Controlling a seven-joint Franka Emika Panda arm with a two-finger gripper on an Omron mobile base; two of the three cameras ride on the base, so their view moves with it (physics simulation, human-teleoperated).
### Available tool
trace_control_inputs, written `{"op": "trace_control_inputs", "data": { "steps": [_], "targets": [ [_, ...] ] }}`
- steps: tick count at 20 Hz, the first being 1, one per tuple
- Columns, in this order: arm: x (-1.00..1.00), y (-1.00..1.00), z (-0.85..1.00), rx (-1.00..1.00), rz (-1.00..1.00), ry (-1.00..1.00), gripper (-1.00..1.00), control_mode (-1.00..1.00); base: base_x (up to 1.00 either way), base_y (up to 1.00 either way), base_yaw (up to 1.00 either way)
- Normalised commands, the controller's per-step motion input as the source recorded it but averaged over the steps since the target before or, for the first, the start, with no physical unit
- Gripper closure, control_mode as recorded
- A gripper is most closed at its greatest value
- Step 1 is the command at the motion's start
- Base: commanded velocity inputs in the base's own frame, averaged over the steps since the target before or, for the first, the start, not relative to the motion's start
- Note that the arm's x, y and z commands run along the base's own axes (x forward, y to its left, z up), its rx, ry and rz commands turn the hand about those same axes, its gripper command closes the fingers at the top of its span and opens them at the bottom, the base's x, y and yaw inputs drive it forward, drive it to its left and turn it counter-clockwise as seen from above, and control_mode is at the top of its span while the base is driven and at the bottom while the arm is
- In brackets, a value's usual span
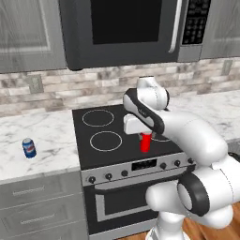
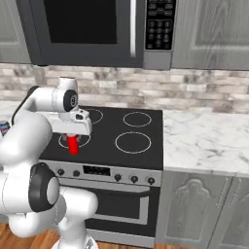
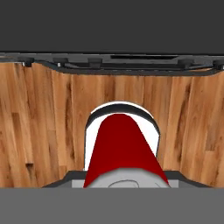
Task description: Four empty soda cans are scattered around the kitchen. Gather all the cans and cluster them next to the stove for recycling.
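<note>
So the setup is a kitchen with grey panelled cabinets (image 1: 28,28), a brick-pattern wall (image 2: 194,92) and white marble counters (image 2: 209,136) on both sides of a black glass stove (image 1: 117,150). It has thin white ring marks on top and a row of knobs along the front above the oven door. A black microwave (image 1: 122,33) hangs right over it, with its keypad on the right side. Wood floor (image 3: 43,131) shows past the front edge of the stove in the hand view.

The gripper (image 1: 145,136) hangs over the front part of the stove top, and it's clamped on a red can (image 1: 146,143). The can is plain bright red, upright, a small cylinder sticking down below the hand. From the right base view the same can sits over the front left ring. Whether its bottom touches the glass, I can't tell. In the hand view it looks darker red, with the robot's white base behind the far end.

A second one, the blue can (image 1: 29,148) with white and red marking, stands upright on the counter left of the stove, near the front edge and well apart from the cooktop.
</note>
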Motion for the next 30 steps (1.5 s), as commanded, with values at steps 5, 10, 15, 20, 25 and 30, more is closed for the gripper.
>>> {"op": "trace_control_inputs", "data": {
  "steps": [5, 10, 15, 20, 25, 30],
  "targets": [
    [0.0, 0.0, 0.0, 0.0, 0.0, 0.0, 1.0, 1.0, 0.26, 0.71, 0.09],
    [0.0, 0.0, 0.0, 0.0, 0.0, 0.0, 1.0, 1.0, 0.38, 0.59, 0.02],
    [0.0, 0.0, 0.0, 0.0, 0.0, 0.0, 1.0, 1.0, 0.44, 0.42, 0.0],
    [0.0, 0.0, 0.0, 0.0, 0.0, 0.0, 1.0, 1.0, 0.38, 0.37, 0.0],
    [0.0, 0.0, 0.0, 0.0, 0.0, 0.0, 1.0, 1.0, 0.2, 0.42, 0.0],
    [0.0, 0.0, 0.0, 0.0, 0.0, 0.0, 1.0, 1.0, 0.29, 0.4, 0.0]
  ]
}}
